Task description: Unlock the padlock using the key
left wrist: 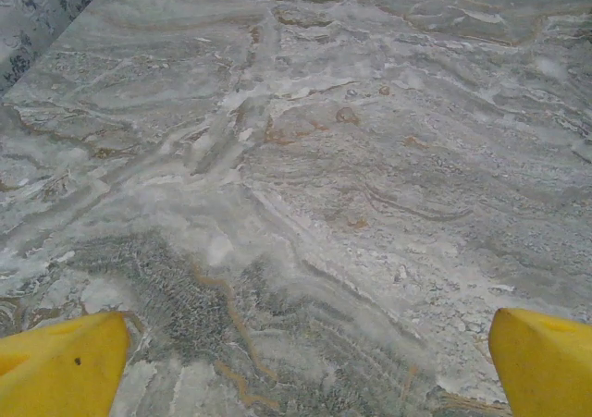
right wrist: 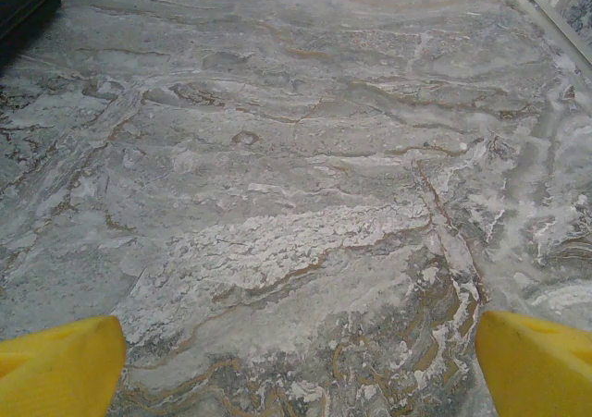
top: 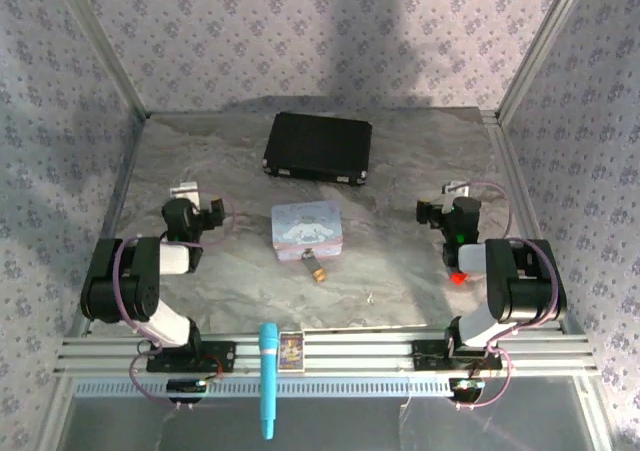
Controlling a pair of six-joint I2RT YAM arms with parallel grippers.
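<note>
The small brass padlock [top: 316, 269] lies on the marbled table just in front of the pastel cartoon tin [top: 307, 230]. The tiny silvery key [top: 370, 295] glints on the table to the padlock's right, nearer the front. My left gripper [top: 187, 190] sits at the left side, far from both, open with yellow fingertips [left wrist: 65, 371] wide apart over bare table. My right gripper [top: 456, 189] sits at the right side, also open, with its yellow fingertips [right wrist: 541, 371] spread and nothing between them.
A black case [top: 318, 148] lies at the back centre. A small red piece [top: 458, 278] sits by the right arm. A blue marker-like tool [top: 268, 379] and a small card [top: 291, 350] rest on the front rail. Patterned walls enclose the table.
</note>
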